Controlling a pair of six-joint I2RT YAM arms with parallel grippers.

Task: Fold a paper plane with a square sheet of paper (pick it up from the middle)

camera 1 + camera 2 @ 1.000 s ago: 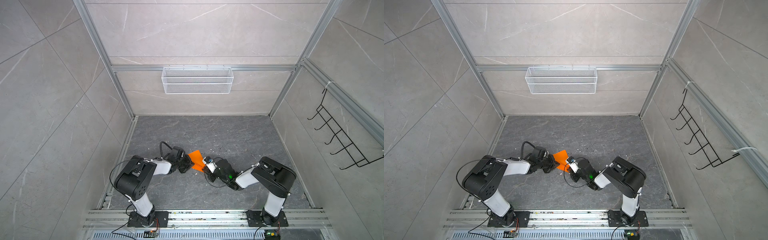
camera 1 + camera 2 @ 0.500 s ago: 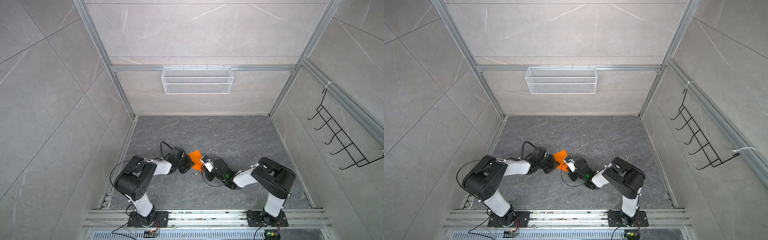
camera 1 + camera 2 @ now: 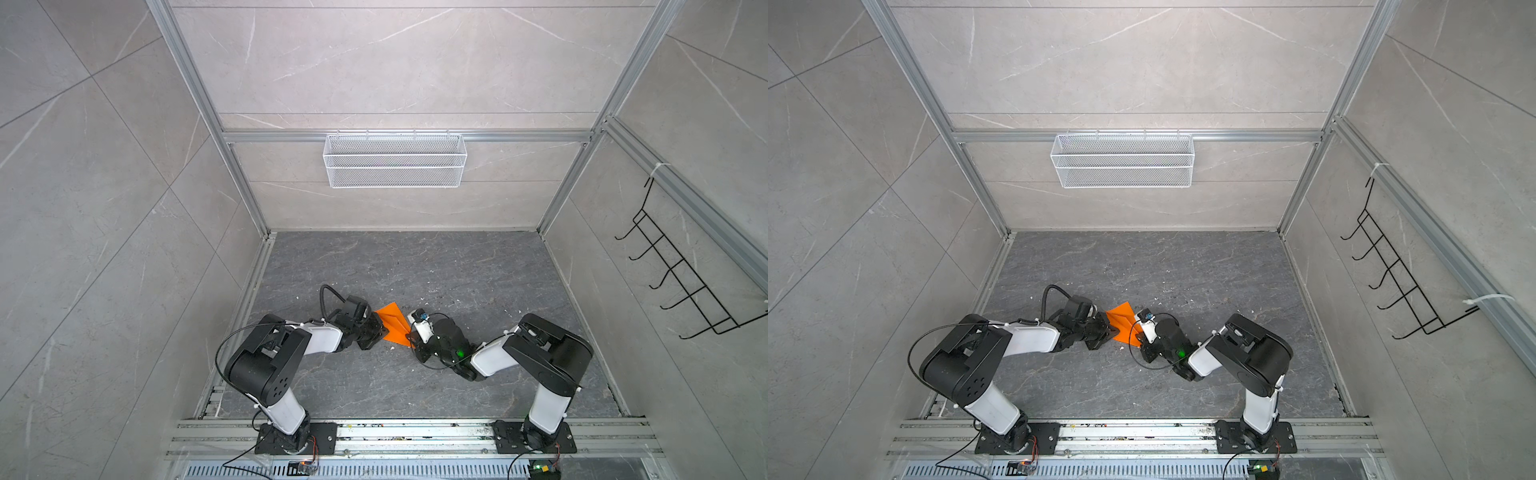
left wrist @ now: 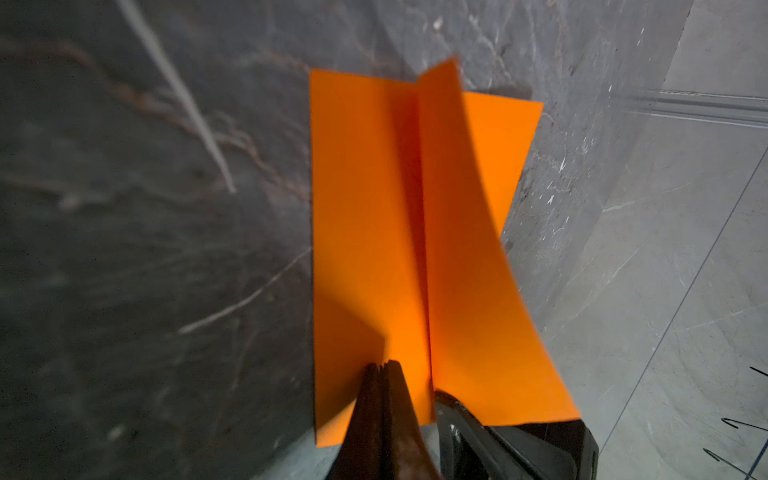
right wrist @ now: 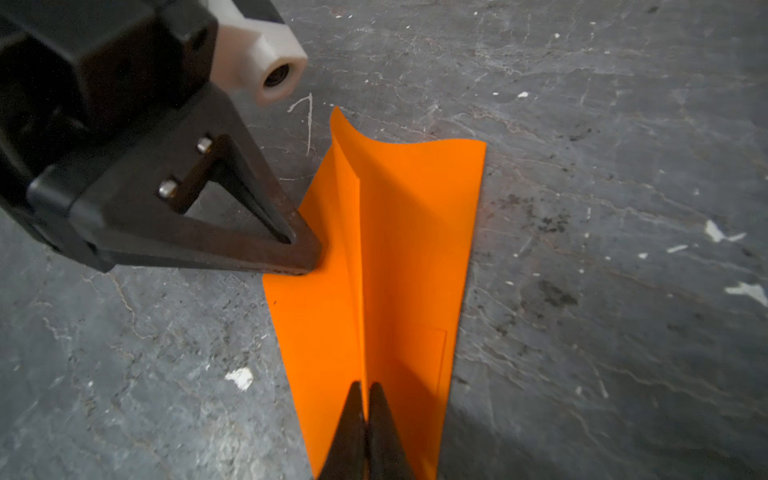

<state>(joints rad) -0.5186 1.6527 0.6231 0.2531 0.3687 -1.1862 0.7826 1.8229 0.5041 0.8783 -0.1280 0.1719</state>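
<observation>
The orange square sheet of paper (image 3: 392, 326) (image 3: 1124, 321) lies on the dark floor between both grippers. It is folded into a paper plane shape, with flat wings and a raised centre crease (image 5: 360, 249). My left gripper (image 3: 380, 332) (image 4: 384, 365) is shut, and its tip presses one wing's edge onto the floor (image 5: 305, 259). My right gripper (image 3: 410, 337) (image 5: 365, 388) is shut on the raised centre crease at the narrow end. One flap (image 4: 469, 270) curls up and hides the right gripper's fingertips in the left wrist view.
A white wire basket (image 3: 395, 160) hangs on the back wall and a black hook rack (image 3: 681, 291) on the right wall. White scraps (image 5: 240, 378) dot the floor. An aluminium rail (image 3: 395, 432) with both arm bases runs along the front.
My right gripper has slid a little right along the paper and closed its jaws on the raised crease. The left gripper has stayed shut in place.
</observation>
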